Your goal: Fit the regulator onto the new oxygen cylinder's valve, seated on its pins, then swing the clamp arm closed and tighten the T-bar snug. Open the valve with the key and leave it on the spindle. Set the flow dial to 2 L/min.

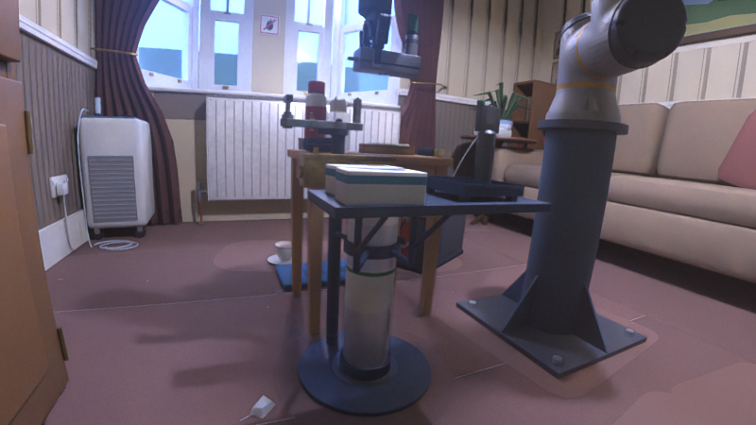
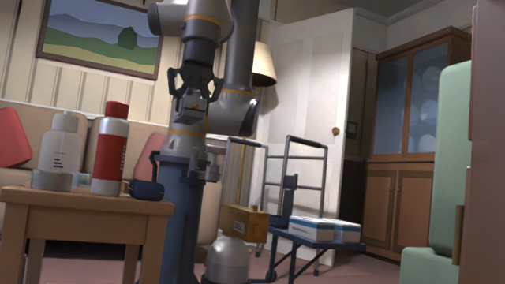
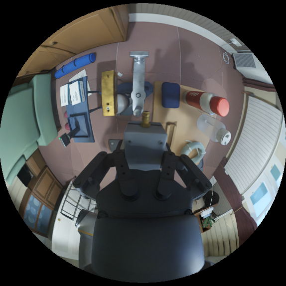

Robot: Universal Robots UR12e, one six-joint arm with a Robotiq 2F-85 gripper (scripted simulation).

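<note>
My gripper [image 3: 145, 149] is closed and I hold the grey box-shaped regulator [image 3: 145, 145] in it, brass fitting pointing forward, high in the air [image 2: 190, 108] to one side of the wooden table. Below and ahead, the oxygen cylinder [image 2: 227, 258] stands upright in its round floor stand [image 1: 365, 375]. A silver clamp arm [image 3: 138, 80] with a T-bar reaches across above the cylinder's valve top. The brass-coloured block [image 3: 108, 93] on top of the cylinder is the valve. The valve's pins are hidden.
Behind the work stand a radiator [image 1: 248, 148] and windows. The wooden table [image 2: 83, 213] carries a red flask [image 2: 110, 148], a white bottle [image 2: 61, 148], a tape roll and a navy pouch [image 3: 170, 94]. A blue trolley [image 1: 423, 203] holds white boxes [image 1: 380, 182]. The arm's pedestal [image 1: 565, 238] stands close by.
</note>
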